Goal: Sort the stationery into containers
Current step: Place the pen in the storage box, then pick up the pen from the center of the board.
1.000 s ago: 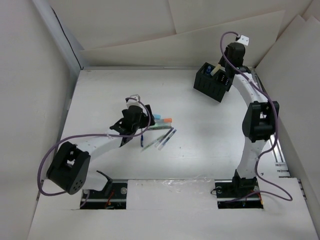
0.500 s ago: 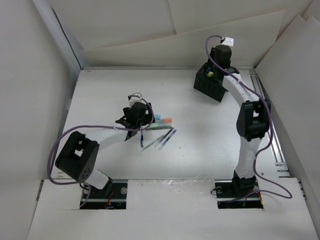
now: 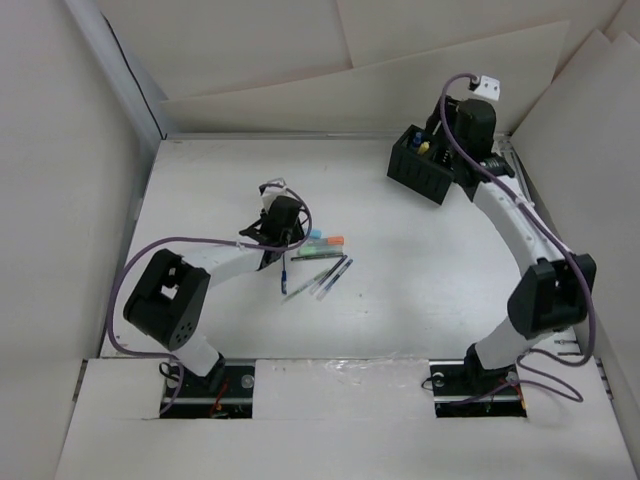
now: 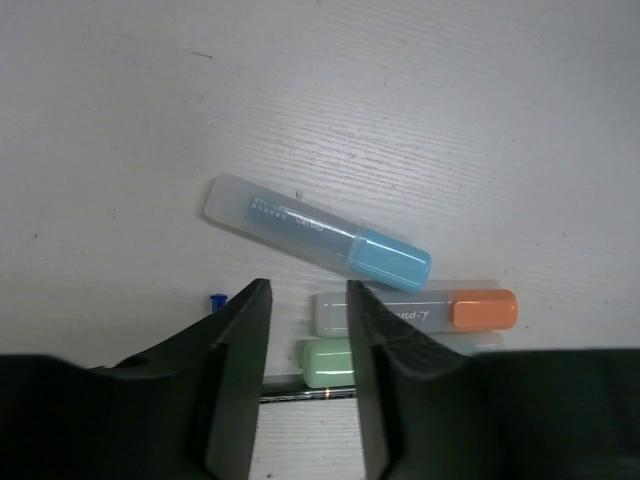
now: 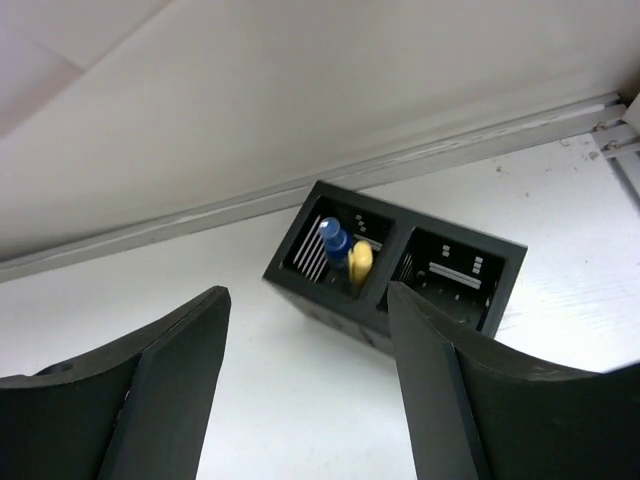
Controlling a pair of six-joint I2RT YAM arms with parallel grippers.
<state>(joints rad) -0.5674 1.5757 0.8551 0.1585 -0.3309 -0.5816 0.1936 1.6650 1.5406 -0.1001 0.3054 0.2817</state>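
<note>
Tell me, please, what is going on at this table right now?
Two arms are sorting stationery. The right tool stands open above the box, where a blue pen and a yellow pen stand in one compartment. The left tool hangs low over the markers lying on the table, jaws narrow above the green marker. Whether it grips anything is unclear.

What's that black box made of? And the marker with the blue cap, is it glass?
The black box looks like hard plastic. It is matte black, with neat moulded slots in its walls. The marker with the blue cap is probably plastic too, not glass. Its barrel is frosted and half see-through, and the cap is solid light blue with a soft sheen.
</note>
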